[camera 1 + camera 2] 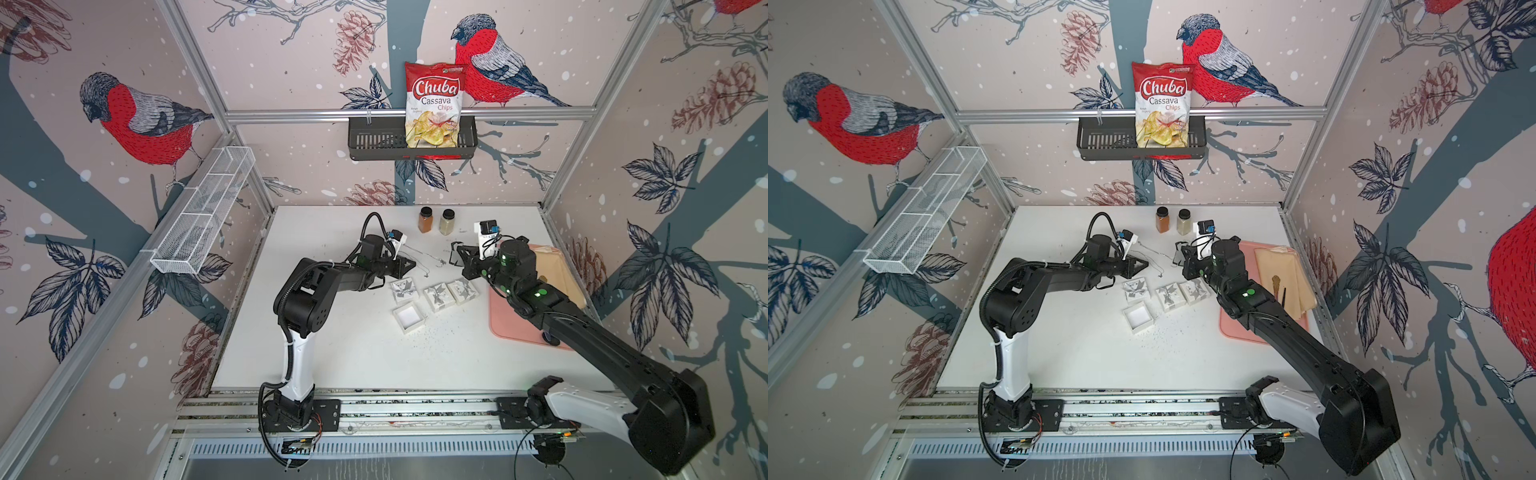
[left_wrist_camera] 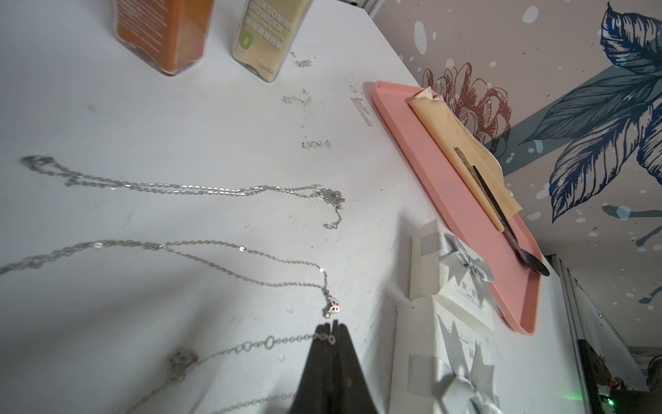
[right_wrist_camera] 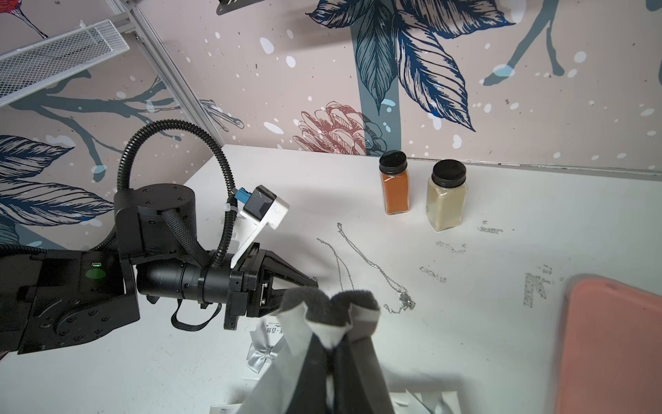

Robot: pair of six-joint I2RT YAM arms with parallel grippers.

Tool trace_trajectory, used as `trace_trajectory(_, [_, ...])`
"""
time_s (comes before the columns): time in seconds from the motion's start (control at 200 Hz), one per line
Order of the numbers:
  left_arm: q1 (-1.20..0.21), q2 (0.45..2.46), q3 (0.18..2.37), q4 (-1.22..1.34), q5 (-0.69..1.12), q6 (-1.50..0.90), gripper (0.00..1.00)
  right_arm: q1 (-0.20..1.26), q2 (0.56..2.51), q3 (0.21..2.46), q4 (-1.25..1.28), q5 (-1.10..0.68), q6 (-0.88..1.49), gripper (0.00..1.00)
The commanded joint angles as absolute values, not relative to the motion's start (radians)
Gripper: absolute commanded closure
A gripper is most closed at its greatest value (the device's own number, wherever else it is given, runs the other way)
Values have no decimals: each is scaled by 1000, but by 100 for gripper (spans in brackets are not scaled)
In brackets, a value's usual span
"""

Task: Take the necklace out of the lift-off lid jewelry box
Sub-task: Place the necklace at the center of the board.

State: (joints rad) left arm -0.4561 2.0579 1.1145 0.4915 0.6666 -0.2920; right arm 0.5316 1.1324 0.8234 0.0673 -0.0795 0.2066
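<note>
Jaws shut on both arms: necklace chain in the left pair, foam pad in the right.

Left jaws were pressed together on a link of a thin silver necklace, its chain trailing over the white bench, outside any box. Just past their tips lay a second necklace with a small pendant, and farther off a third necklace, both flat on the bench. Right jaws were clamped on a grey foam pad with white backing, near the left pair but apart from it. Toward the arms' bases stood the open jewelry box, white inside, with a row of bow-topped white pieces just behind it. A pink tray lay to the right. An orange spice jar and a pale spice jar stood near the far edge.
</note>
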Motion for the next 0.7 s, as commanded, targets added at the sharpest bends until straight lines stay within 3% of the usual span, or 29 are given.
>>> trace_trajectory(0.0, [-476,2065,1119,516,704,-281,93,531,1134,824,69,-86,204,94])
trace_trajectory(0.215, [-501,2077,1135,492,713,-273,86,531,1151,826,68,-97,209,94])
trace_trajectory(0.47, [-504,2021,1145,404,703,-228,53,534,1163,833,28,-101,202,92])
trace_trajectory(0.695, [-508,1984,1208,193,615,-154,39,547,1178,838,11,-113,199,91])
